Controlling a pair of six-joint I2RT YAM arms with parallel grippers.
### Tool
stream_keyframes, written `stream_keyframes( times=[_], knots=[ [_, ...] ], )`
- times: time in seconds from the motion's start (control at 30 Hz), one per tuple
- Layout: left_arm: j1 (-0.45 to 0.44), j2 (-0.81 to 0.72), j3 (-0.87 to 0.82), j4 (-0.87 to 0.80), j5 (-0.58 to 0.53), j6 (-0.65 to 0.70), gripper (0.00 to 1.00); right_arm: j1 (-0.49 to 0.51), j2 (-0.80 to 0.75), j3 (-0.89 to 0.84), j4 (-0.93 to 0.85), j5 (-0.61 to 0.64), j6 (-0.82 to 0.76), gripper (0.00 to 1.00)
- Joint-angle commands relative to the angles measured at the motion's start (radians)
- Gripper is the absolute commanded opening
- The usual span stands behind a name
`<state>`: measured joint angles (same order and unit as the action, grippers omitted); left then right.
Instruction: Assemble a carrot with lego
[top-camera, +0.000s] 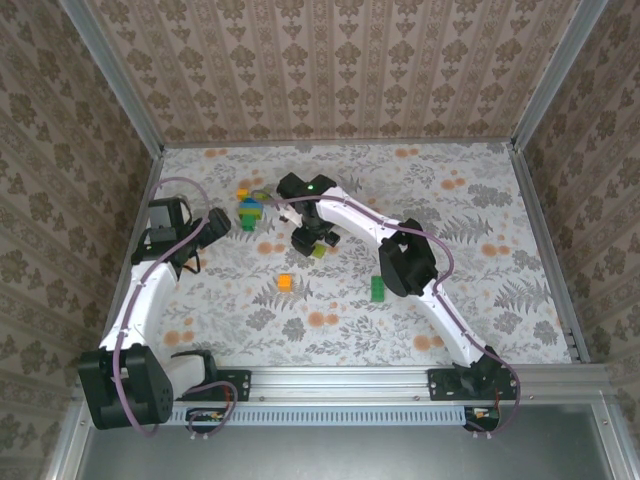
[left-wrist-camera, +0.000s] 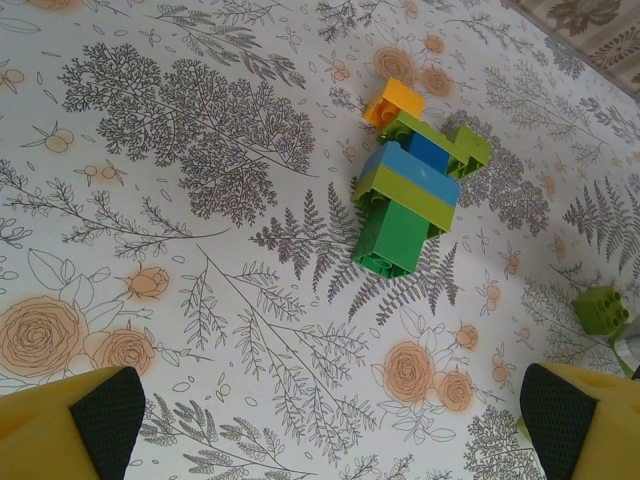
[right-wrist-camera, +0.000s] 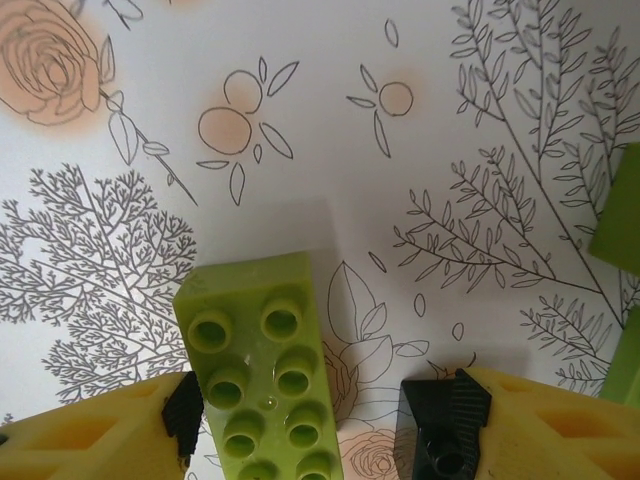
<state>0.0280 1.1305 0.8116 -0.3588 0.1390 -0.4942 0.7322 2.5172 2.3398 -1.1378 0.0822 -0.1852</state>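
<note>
Progress check, carrot build: early stage by my read. No orange-to-lime stack anywhere; the bricks lie loose and apart.

R pincer (top-camera: 312, 240), mid-frame in top view, reaches over the surface (top-camera: 480, 280). In R wrist view the R pincer (right-wrist-camera: 310, 415) sits half-wide, straddling a lime brick (right-wrist-camera: 265, 370), studs toward cam. Frame-left pad looks to touch the brick's side; frame-right pad has a visible gap. Not a grip yet, so I count it as unclamped. More lime bits at the right frame edge, too cropped to ID.

L pincer (top-camera: 215, 225), left-centre of top view, is fully wide w/ nothing between the pads. In L wrist view the L pincer (left-wrist-camera: 330, 420) looks at the mixed build (left-wrist-camera: 410, 185) of yellow, green & blue, upper right of that frame. Not the carrot.

Other parts, top view:
- orange brick (top-camera: 285, 283), below centre, alone
- dk-green brick (top-camera: 378, 288), right of it, well apart
- lime brick (top-camera: 318, 250) under R pincer

Left to do, est.: clamp lime, join limes for the top, add orange for the body. Basically all of it.
</note>
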Motion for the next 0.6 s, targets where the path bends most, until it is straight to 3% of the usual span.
stream_keyframes(
  times=[0.0,0.2,0.57],
  knots=[
    [0.006,-0.009,0.005,-0.008,0.014,0.003,1.0,0.006,0.027,0.025,-0.05,-0.004,-0.024,0.68],
    [0.006,-0.001,0.011,-0.011,0.02,0.008,1.0,0.002,0.041,0.025,-0.064,-0.025,-0.025,0.61],
    [0.006,-0.006,0.01,-0.009,0.026,0.009,1.0,-0.004,-0.002,-0.038,-0.031,-0.08,-0.01,0.65]
  ],
)
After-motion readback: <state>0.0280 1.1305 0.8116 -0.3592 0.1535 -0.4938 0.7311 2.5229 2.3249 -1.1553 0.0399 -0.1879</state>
